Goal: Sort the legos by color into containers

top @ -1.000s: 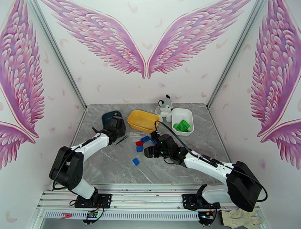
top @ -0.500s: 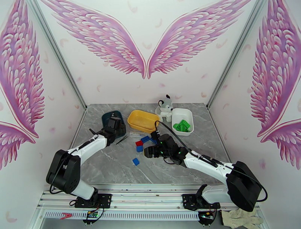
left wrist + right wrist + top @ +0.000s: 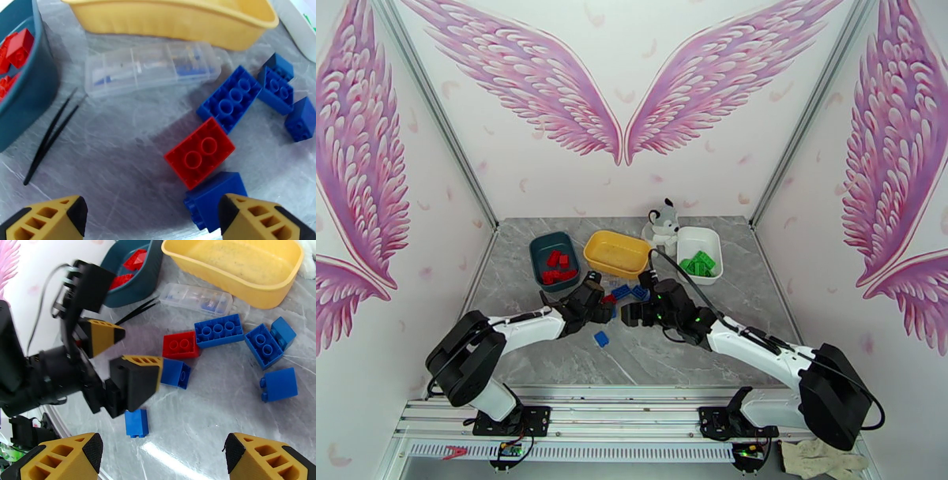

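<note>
Left gripper (image 3: pixel 152 215): fingers spread, pinching nothing. Red brick (image 3: pixel 199 157) lies between and just ahead of them, touching a blue brick (image 3: pixel 215 197) (beside one finger). Bare table (image 3: pixel 118 158) towards tweezers (image 3: pixel 51 136). Right gripper (image 3: pixel 162 449): spread, empty; lone blue brick (image 3: pixel 136 422) near.

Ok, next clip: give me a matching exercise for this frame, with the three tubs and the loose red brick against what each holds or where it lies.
Things:
1. teal tub
2. yellow tub
3. white tub
4. loose red brick

States:
A. holds green bricks
B. lies on the table beside blue bricks
C. holds red bricks
D. has no bricks in it

Pairs: 1-C, 2-D, 3-A, 4-B
</note>
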Controlling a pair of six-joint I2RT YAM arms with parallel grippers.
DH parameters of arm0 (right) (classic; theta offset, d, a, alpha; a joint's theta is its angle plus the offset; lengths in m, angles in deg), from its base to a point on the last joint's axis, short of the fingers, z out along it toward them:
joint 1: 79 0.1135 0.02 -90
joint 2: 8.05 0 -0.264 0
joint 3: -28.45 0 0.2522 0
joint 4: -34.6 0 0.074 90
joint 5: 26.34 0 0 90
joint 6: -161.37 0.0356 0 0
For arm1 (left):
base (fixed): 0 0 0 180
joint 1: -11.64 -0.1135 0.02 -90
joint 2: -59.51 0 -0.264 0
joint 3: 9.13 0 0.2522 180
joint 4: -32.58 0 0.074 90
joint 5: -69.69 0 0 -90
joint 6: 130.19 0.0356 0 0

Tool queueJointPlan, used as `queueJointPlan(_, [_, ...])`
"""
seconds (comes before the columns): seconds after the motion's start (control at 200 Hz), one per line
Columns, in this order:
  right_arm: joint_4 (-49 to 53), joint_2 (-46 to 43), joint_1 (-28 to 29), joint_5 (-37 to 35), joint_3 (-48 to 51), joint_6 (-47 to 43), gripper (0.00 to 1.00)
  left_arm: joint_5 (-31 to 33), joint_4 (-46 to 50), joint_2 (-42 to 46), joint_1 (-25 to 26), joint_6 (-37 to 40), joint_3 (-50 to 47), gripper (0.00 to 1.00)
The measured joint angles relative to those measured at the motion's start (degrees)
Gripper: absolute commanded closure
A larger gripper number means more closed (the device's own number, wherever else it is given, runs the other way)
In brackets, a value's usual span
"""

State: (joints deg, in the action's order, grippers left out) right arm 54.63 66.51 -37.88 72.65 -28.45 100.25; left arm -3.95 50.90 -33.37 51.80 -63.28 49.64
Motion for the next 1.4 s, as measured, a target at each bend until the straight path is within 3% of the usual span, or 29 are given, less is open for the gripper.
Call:
queueJointPlan(0.33, [0.0, 0.0, -0.3, 0.0, 0.1, 0.0, 0.12, 0.8, -0.7, -0.2, -0.1, 1.1, 0.1, 0.08])
queueJointPlan(0.69, [0.0, 0.0, -0.3, 0.0, 0.1, 0.0, 0.12, -3.8, 0.5, -0.5, -0.2, 5.1, 5.1, 0.04])
queueJointPlan(1.005, [0.0, -0.4, -0.4, -0.1, 0.6, 0.3, 0.12, -3.7, 5.0, -10.0, -0.3, 8.5, 15.0, 0.04])
queueJointPlan(1.405, [0.6, -7.9, -1.8, -4.0, 3.4, 1.2, 0.09, -3.7, 6.8, -14.0, -0.5, 9.4, 15.8, 0.19])
